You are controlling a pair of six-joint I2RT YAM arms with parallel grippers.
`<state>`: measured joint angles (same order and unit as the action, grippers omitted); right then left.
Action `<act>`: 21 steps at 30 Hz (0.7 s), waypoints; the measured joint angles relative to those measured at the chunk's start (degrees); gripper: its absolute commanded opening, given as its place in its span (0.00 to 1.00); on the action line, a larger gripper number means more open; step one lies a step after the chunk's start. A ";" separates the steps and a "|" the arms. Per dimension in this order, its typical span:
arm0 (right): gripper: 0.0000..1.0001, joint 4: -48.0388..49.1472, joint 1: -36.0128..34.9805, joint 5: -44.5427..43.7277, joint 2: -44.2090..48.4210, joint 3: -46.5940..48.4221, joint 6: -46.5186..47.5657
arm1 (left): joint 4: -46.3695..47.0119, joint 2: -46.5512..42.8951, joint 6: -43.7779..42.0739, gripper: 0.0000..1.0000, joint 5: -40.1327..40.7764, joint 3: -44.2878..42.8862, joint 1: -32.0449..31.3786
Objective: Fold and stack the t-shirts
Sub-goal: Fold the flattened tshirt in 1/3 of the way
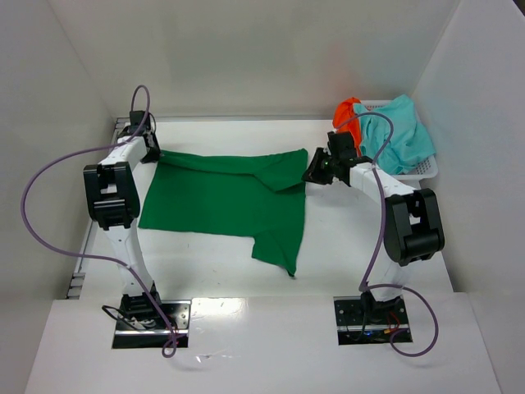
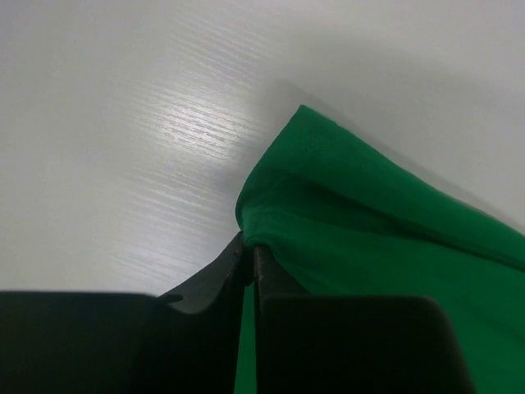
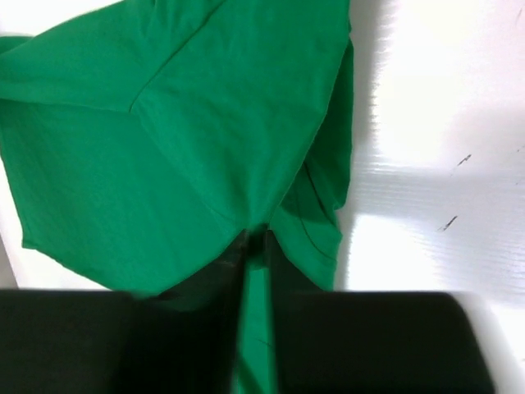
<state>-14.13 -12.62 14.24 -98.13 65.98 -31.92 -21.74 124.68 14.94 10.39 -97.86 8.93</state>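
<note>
Wrist views show left gripper (image 2: 250, 256) and right gripper (image 3: 256, 240) pinching green t-shirt (image 2: 369, 238); basket (image 1: 425, 171) appears only overhead.

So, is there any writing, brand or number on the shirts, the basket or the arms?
None readable in any view. The green t-shirt, teal t-shirt, orange t-shirt and white basket are plain, with no print or label. Anything on the arms' base plates is too small to tell.
</note>
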 measured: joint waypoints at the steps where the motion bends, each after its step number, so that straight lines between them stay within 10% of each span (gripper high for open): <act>1: 0.40 -0.26 0.00 0.00 0.00 0.00 0.07 | -0.04 0.07 -0.09 0.31 -0.02 -0.07 0.00; 3: 0.69 -0.94 0.00 -0.22 0.00 0.00 0.20 | -0.22 0.07 -0.28 0.43 0.00 -0.17 0.00; 7: 0.82 -2.49 0.00 -0.81 0.00 0.07 1.62 | -0.55 0.04 -0.17 0.62 0.31 -0.33 0.00; 21: 0.71 -3.45 0.00 -2.47 -7.87 16.02 3.54 | -2.73 -4.63 0.26 0.82 -1.64 -4.31 0.00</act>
<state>-17.58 -12.62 11.77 -106.00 82.00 -28.38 -24.47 120.05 15.20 8.75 -102.17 8.93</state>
